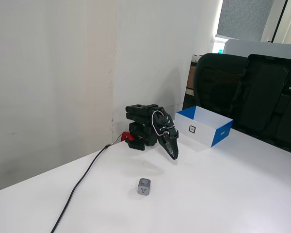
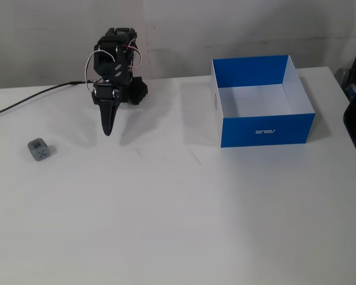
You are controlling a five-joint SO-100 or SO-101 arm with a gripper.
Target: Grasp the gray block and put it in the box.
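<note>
Gripper (image 2: 108,130) pressed together, empty, folded near arm base. Block (image 2: 39,149) on table (image 2: 178,225), well left of it; box (image 2: 267,127) far right.

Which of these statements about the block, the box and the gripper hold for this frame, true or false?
1. The gray block lies on the table, apart from the gripper. True.
2. The gripper holds the block. False: its fingers look closed together and hold nothing.
3. The box is empty. True: in both fixed views only its white inside shows.
4. In a fixed view the block sits between the arm and the box. False: it lies left of the arm, and the box is to the right.
5. A black cable runs across the table to the arm's base. True.
</note>
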